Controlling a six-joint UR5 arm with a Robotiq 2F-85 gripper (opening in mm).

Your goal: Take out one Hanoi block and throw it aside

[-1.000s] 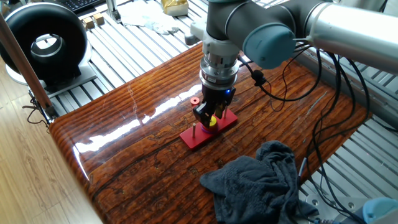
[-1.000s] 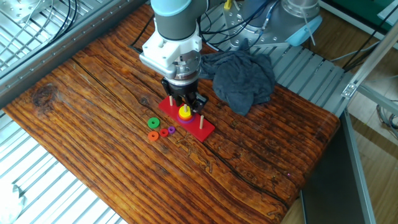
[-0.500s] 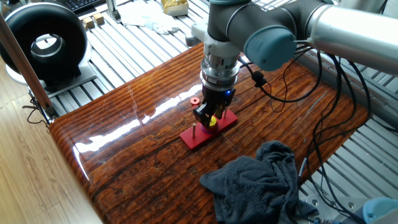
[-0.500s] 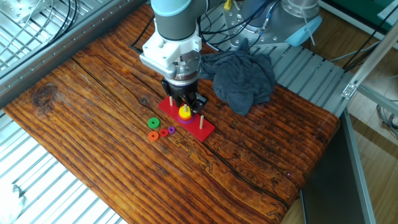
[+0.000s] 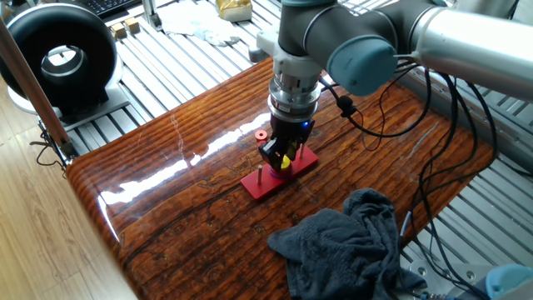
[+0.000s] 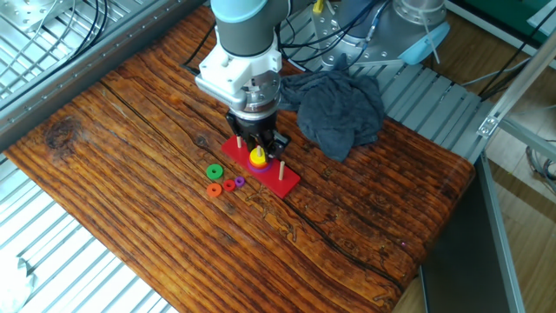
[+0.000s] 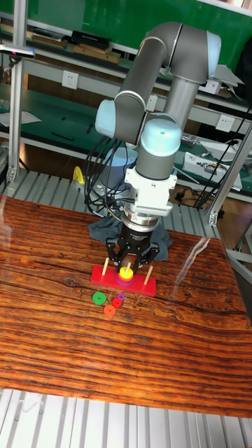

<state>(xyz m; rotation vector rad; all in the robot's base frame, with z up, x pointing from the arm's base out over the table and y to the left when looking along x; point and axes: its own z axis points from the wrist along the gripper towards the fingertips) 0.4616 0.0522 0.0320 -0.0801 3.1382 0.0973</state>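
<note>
Nothing moved; glossy wooden table (image 6: 130, 165); grey cloth (image 6: 334, 109) on it.

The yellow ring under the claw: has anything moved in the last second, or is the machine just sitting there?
Nothing visibly changed. The claw is in the same spot around the yellow ring on the middle peg of the red base. The green ring, the orange-red ring and the dark cloth lie where they did.
</note>
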